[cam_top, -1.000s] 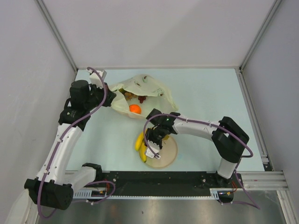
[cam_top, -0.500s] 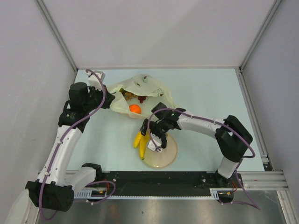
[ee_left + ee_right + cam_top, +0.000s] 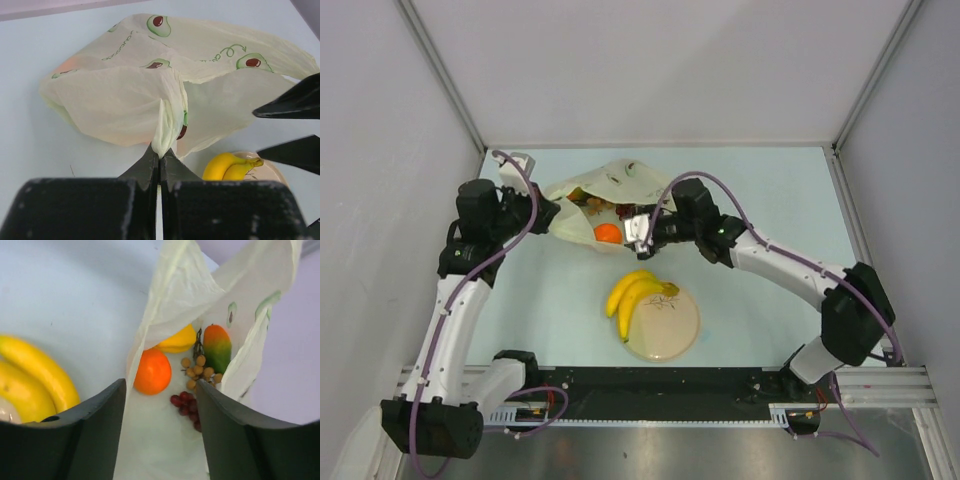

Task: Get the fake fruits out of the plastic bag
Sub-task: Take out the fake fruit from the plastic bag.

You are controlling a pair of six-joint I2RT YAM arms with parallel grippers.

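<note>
Here: jaws, bag, fruit, plate

- Left gripper (image 3: pixel 159 159) – jaws closed tight on a thin fold of the plastic bag (image 3: pixel 125 95), pinched at the lower centre of the left wrist view. The bag spreads upward and across the frame from that fold. In the top view this gripper sits at the bag's left edge, upper left of centre.
- Right gripper (image 3: pixel 160 390) – jaws standing apart with nothing between them, at the bottom of the right wrist view, facing the bag's open mouth. In the top view it is at the mouth's right side, just beside the orange.
- Inside the bag, right wrist view:
  - orange (image 3: pixel 152 371), centre of frame;
  - lemon-like fruit (image 3: pixel 176 340), just above it, partly behind the bag's edge;
  - mango (image 3: pixel 217 347), right of centre;
  - brown cluster (image 3: pixel 200 369), between orange and mango;
  - grapes (image 3: pixel 185 404), dark red, below the cluster.
- Outside the bag, top view:
  - banana bunch (image 3: pixel 632 297), lower centre, overlapping the upper left rim of the plate (image 3: pixel 682 335);
  - the plate, round and beige, lies on the pale table (image 3: pixel 770 190), below the bag and apart from it.
</note>
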